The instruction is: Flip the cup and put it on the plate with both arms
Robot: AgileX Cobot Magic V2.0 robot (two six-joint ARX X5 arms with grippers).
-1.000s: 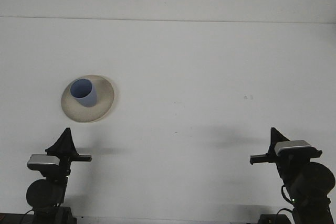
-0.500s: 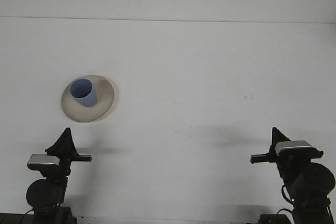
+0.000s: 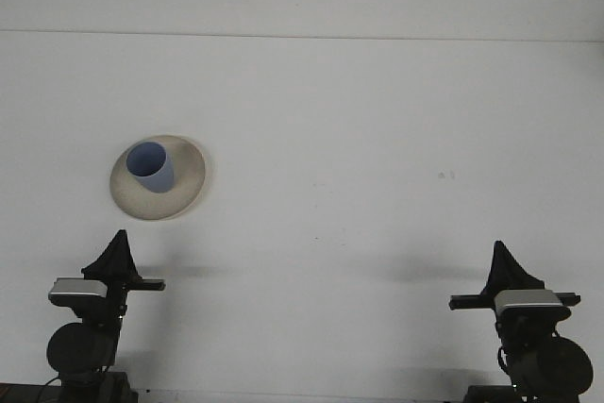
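Observation:
A light blue cup [image 3: 151, 167] stands upright, mouth up, on a cream plate [image 3: 189, 182] at the left of the white table. Both grippers are low at the near edge, far from the cup and holding nothing. My left gripper [image 3: 120, 236] sits almost straight below the plate, its fingers meeting in a single point, shut. At the bottom right, my right gripper [image 3: 499, 247] also narrows to one point and is shut.
The white table [image 3: 359, 139] stretches back to a pale wall. A small dark speck [image 3: 444, 175] marks the surface at the right.
My right gripper has dropped slightly and turned to face squarely forward. The left arm, cup and plate have not moved.

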